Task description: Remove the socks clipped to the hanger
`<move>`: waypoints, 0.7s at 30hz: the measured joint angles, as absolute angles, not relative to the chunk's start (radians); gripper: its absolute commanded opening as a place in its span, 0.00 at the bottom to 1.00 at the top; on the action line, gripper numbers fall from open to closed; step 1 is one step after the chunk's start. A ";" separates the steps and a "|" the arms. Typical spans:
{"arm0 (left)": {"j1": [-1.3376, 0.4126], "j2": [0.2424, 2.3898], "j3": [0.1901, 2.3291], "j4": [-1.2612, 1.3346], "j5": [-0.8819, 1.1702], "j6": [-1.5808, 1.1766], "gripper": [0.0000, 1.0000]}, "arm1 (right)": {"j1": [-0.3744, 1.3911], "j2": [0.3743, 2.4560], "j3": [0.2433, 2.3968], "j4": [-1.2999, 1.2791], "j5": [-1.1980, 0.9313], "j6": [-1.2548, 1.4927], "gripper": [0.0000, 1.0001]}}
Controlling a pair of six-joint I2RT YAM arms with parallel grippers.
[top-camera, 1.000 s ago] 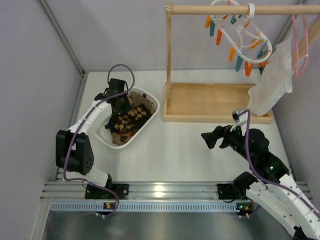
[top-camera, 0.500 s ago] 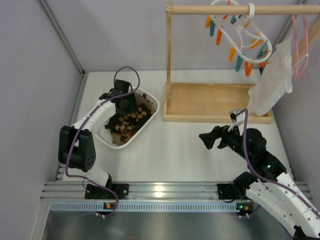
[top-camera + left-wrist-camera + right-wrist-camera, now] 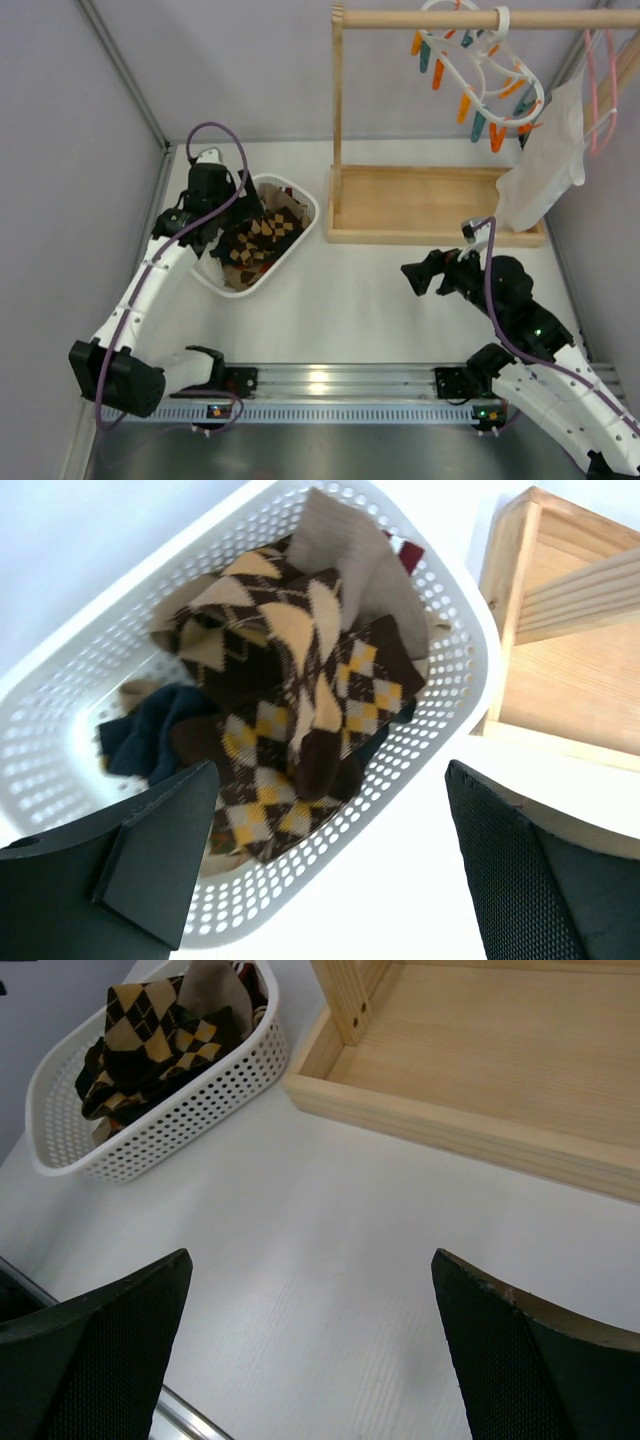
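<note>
Left fingers (image 3: pixel 150 870) are withdrawn toward 10 o'clock; these and right fingers (image 3: pixel 100 1360) are open. Socks (image 3: pixel 300 710) are binned in basket (image 3: pixel 470 650); hanger (image 3: pixel 500 60) is stripped.

Overhead view of whole table (image 3: pixel 360 300); both wrist views downward, basket (image 3: pixel 452 685) in common, left apparently nearer.

- Brown argyle socks (image 3: pixel 300 710) heaped in a white perforated basket (image 3: pixel 470 670), with a navy sock (image 3: pixel 140 740) beside them.
- Wooden tray (image 3: pixel 560 680) just beside the basket.
- Left gripper (image 3: pixel 332 775) spread wide, holding nothing.
</note>
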State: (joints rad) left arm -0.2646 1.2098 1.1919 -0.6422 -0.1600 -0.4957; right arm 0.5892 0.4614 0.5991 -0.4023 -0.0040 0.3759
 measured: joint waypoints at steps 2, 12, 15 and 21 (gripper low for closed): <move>-0.265 1.168 1.188 -0.683 -0.177 -0.490 0.98 | 0.589 0.461 0.613 -0.420 0.031 0.363 0.99; -0.266 0.695 1.143 -0.814 -0.180 -0.357 0.98 | 0.589 0.438 0.704 -0.516 0.247 0.290 0.99; -0.288 0.594 1.096 -0.806 -0.202 -0.338 0.99 | 0.589 0.437 0.751 -0.570 0.329 0.260 0.99; -0.302 0.530 0.905 -0.751 -0.241 -0.333 0.98 | 0.589 0.412 0.825 -0.662 0.483 0.209 0.99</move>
State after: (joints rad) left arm -0.3019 0.5297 0.9054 -0.7513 -0.2413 -0.3332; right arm 0.5892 0.4118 0.8249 -0.6621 0.4828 0.2089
